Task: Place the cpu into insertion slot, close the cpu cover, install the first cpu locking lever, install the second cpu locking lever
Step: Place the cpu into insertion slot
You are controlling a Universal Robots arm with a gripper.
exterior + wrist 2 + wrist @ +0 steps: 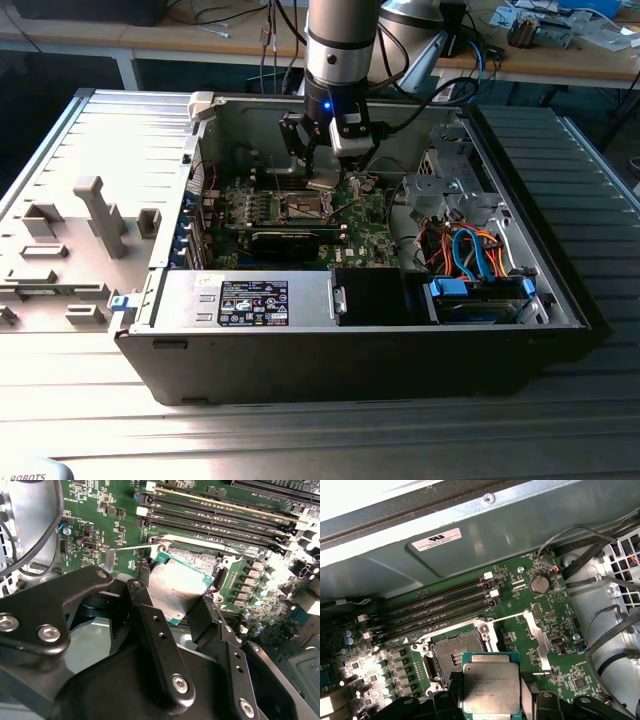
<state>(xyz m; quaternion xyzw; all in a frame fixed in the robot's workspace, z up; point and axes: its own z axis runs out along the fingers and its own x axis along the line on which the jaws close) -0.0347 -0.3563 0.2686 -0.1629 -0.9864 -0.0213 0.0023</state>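
The gripper (491,702) is clamped on the cpu (491,685), gripping it by two opposite edges. The chip hangs level between the fingers, partly over the bare slot (451,655), and apparently just above it, not seated.

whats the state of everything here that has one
cpu, held in the gripper, not seated
insertion slot, uncovered and empty
gripper, shut on the cpu
computer case, open, side panel off
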